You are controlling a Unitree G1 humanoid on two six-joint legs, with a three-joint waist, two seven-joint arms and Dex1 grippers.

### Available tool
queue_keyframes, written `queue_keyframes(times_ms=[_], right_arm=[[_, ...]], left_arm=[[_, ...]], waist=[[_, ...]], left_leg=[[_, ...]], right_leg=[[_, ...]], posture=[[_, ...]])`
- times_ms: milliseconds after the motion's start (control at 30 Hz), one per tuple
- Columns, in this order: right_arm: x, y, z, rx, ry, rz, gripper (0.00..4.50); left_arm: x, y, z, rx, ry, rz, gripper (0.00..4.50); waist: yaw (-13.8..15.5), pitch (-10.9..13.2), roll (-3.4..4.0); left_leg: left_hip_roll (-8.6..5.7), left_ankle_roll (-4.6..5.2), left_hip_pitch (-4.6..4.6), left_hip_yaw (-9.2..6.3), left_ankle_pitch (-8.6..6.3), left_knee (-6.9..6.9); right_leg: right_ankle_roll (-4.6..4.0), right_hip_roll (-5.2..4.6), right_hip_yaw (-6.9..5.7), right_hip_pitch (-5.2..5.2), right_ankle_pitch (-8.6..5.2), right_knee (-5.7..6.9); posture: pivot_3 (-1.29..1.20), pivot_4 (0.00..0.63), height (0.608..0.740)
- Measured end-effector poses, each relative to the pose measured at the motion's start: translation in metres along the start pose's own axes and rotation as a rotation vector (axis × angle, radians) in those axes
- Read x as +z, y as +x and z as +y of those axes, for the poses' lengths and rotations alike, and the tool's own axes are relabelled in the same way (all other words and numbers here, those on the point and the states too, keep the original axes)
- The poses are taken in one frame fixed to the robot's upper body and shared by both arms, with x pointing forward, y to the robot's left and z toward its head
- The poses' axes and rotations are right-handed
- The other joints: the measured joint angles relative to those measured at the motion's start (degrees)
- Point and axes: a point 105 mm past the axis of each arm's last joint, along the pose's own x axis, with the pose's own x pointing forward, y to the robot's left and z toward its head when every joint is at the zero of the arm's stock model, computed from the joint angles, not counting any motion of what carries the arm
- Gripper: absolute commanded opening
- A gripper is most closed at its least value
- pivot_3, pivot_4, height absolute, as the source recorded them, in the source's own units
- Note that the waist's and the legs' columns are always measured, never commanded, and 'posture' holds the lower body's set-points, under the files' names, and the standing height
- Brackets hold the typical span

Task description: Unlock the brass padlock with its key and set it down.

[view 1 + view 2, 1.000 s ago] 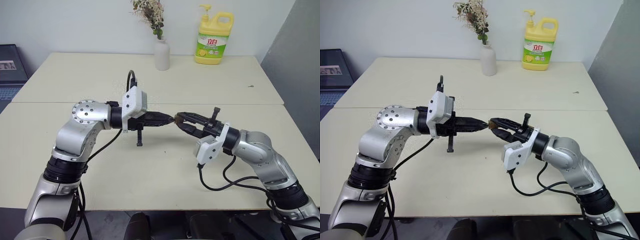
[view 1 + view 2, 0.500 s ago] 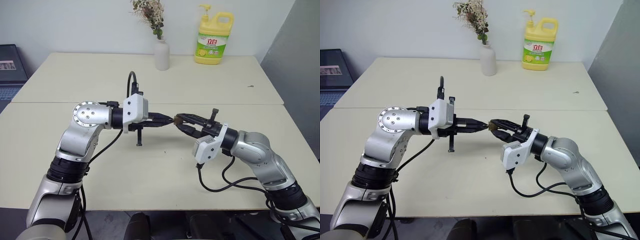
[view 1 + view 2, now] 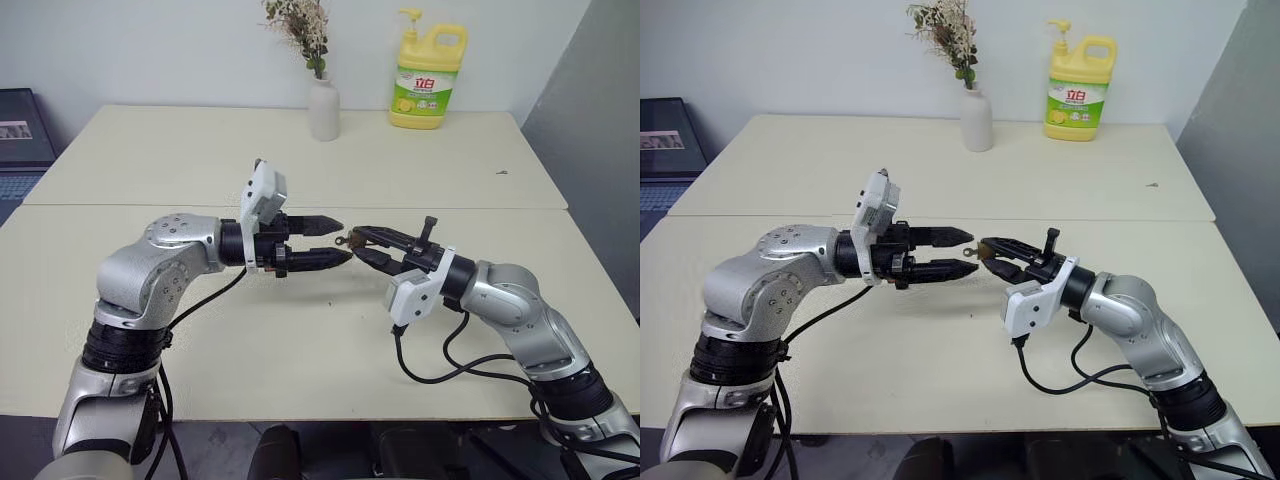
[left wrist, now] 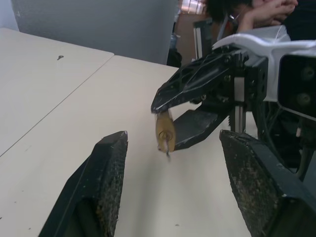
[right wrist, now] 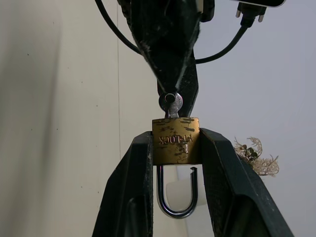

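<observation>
Above the table's point(image 3: 120, 160) middle, the brass padlock point(image 5: 175, 140) sits pinched in the right pincer point(image 5: 176, 148), shackle sprung open, the key point(image 5: 171, 103) still in it. Left pincer point(image 3: 331, 240), earlier closed on the key, now gapes wide, empty.

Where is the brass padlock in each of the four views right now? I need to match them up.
Left eye view: brass padlock, a speck at the right end effector tip, mid-picture.
Right eye view: same place, slightly left of centre.
Left wrist view: hanging at centre, between the open left fingers.
Right wrist view: centre, clamped, shackle sprung, key inserted.
Shared landmark: the right end effector's black fingers gripping it.
</observation>
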Motion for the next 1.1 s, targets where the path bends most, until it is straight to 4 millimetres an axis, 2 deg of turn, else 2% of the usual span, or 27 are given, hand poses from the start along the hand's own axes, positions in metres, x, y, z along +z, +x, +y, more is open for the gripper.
queue_keyframes(times_ms=[300, 533, 633, 867, 1100], right_arm=[[0.000, 0.000, 0.000, -0.002, 0.001, -0.003, 0.93], [0.001, 0.000, -0.001, -0.001, -0.001, -0.004, 0.93], [0.001, 0.000, -0.001, -0.001, -0.001, -0.005, 0.93], [0.001, 0.000, -0.001, -0.001, -0.004, -0.007, 0.93], [0.001, 0.000, 0.000, 0.000, -0.007, -0.006, 0.93]], left_arm=[[-0.003, 0.006, 0.002, 0.044, 0.002, 0.020, 3.04], [-0.004, 0.015, -0.001, 0.016, -0.004, 0.010, 3.04], [-0.005, 0.015, 0.002, 0.022, -0.013, 0.010, 2.45], [-0.005, 0.015, 0.004, 0.025, -0.023, 0.006, 0.22], [-0.005, 0.015, 0.004, 0.024, -0.024, 0.007, 0.16]], waist=[[0.03, 0.00, 0.00], [0.02, 0.00, 0.00], [0.01, 0.00, 0.00], [0.02, 0.00, 0.00], [0.02, 0.00, 0.00]], left_leg=[[0.00, -0.01, 0.00, 0.00, 0.00, 0.00], [-0.01, -0.01, 0.00, 0.00, 0.00, 0.00], [0.00, -0.01, 0.01, 0.00, 0.00, 0.00], [-0.01, -0.01, 0.01, 0.00, 0.00, 0.00], [-0.01, -0.01, 0.00, 0.00, 0.00, 0.00]], right_leg=[[-0.01, 0.00, 0.00, 0.00, 0.01, 0.01], [-0.01, 0.00, 0.00, 0.00, 0.01, 0.01], [-0.01, 0.00, 0.00, 0.00, 0.01, 0.01], [-0.01, 0.00, 0.00, 0.00, 0.01, 0.01], [-0.01, 0.00, 0.00, 0.00, 0.01, 0.01]], posture=[[0.00, 0.150, 0.740], [0.00, 0.150, 0.740], [0.00, 0.150, 0.740], [0.00, 0.150, 0.740], [0.00, 0.150, 0.740]])
